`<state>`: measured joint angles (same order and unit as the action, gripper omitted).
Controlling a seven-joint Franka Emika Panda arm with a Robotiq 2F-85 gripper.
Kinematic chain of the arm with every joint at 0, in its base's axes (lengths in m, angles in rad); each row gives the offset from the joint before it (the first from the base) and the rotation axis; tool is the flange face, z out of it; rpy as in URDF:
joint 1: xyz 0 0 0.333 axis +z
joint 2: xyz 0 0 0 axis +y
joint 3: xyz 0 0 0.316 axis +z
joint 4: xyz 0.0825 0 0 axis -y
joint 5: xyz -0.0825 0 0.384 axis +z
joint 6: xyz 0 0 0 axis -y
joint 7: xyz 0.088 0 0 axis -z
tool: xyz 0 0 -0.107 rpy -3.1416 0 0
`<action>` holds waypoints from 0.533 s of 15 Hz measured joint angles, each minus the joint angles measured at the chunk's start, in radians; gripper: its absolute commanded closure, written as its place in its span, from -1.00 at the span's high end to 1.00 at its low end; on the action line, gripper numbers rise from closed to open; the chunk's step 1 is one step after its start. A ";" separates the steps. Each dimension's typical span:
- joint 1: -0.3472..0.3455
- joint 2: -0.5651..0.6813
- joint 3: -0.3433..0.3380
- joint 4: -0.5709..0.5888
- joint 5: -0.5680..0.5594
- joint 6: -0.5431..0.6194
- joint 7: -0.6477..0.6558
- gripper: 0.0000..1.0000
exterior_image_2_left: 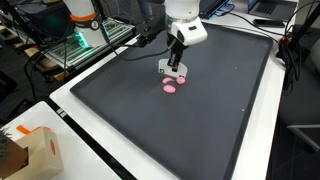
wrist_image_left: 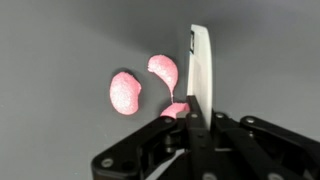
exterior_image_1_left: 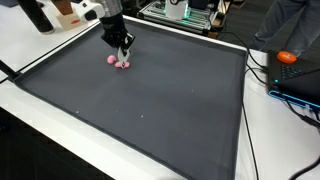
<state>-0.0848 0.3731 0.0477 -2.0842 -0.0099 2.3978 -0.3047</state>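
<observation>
Big black rubbery mat (exterior_image_1_left: 150, 110) takes up most of the white worktop (exterior_image_1_left: 285, 150). My read is it's there as a flat, non-slip, high-contrast bed so small light things show up and stay put. White Franka arm (exterior_image_2_left: 185, 20) comes down near-vertical over the mat, wrist pointing straight down, which suits a top-down approach to something lying flat. Fingers (wrist_image_left: 200, 60) are low over the mat, right at a cluster of three pink bean-shaped pieces (exterior_image_1_left: 118, 62) that look like soft modelling dough. Wrist view shows only one pale finger blade clearly, but the fingers are nearly closed, most likely on something. All three pieces appear to lie on the mat: the largest (wrist_image_left: 126, 92) sits off to the side and apart from the blade, a second (wrist_image_left: 164, 68) is just beside it, and the third (wrist_image_left: 178, 108) is half hidden behind it, contact unclear. In both exterior views the cluster is directly under the fingertips, well in from the mat's edges and not far from its centre. Around the worktop is lab clutter: an open electronics rack with a green light (exterior_image_2_left: 80, 45), a brown cardboard box (exterior_image_2_left: 35, 150) off one corner, and a round orange object (exterior_image_1_left: 288, 58) among black cables (exterior_image_1_left: 262, 72).
</observation>
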 measured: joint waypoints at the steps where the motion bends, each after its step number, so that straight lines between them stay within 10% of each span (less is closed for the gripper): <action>1: 0.000 0.000 0.004 -0.002 0.000 0.006 -0.009 -0.98; 8: 0.012 0.012 0.012 -0.023 -0.008 0.148 -0.050 -0.98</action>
<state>-0.0732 0.3849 0.0593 -2.1075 -0.0182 2.5456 -0.3550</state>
